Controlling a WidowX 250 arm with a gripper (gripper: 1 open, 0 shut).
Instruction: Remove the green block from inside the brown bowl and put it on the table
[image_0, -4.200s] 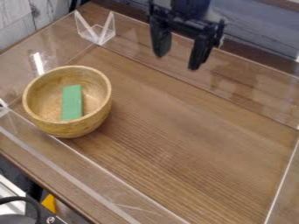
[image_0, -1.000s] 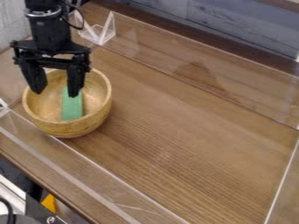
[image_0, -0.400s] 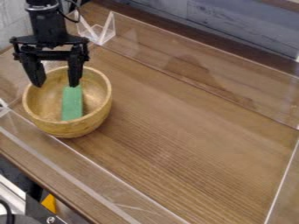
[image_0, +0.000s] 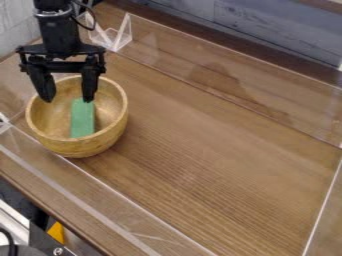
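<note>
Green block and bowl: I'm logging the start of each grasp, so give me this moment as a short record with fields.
green block: lying flat inside the bowl, not gripped
brown bowl: upright on the table, near its left edge
gripper: open, pointing down, above the bowl's far side
fingers: one over the block's far end, the other toward the bowl's left rim
contact with block: cannot tell from this view
table: wood-grain top, low clear walls around it
task stage: block not yet removed

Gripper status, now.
Gripper: open, holding nothing, hanging over the brown bowl above the green block.
</note>
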